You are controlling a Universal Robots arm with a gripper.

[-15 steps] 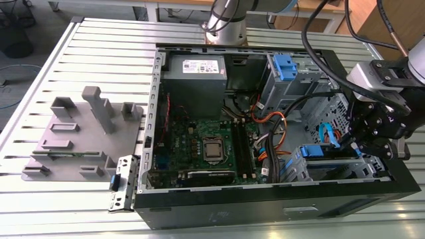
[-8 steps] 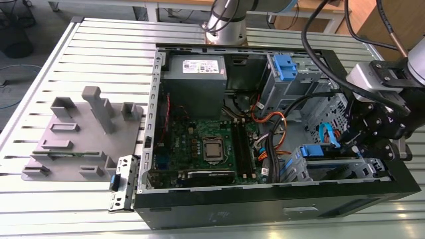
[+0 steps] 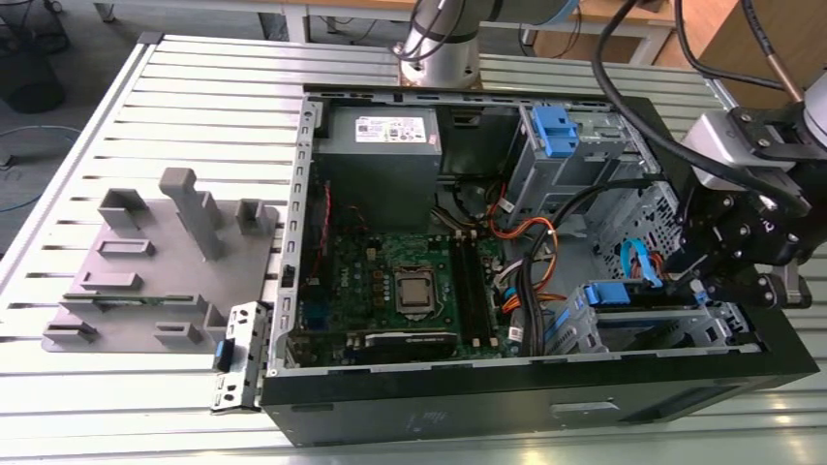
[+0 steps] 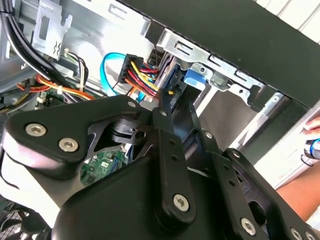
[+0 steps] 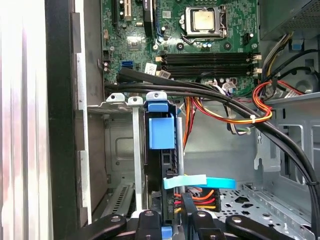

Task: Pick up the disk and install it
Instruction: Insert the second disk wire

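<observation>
Claw (image 5: 172,220) linkage foreground; disk (image 5: 162,150) edge-on in bay, mostly hidden.

No legible text for you in any view. White label (image 3: 391,128) on grey power supply box (image 3: 379,155), at computer case (image 3: 517,387) rear edge: print present, unreadable. Motherboard (image 5: 190,35) markings: unreadable.

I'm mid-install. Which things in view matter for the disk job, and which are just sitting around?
Part of the job:
- disk, blue carrier edge showing, standing in the drive cage
- claw, right at the disk's cabled end

Just lying about:
- grey fixture plate on the table beside the case
- power supply
- motherboard
- blue latch piece in the other bay
</observation>
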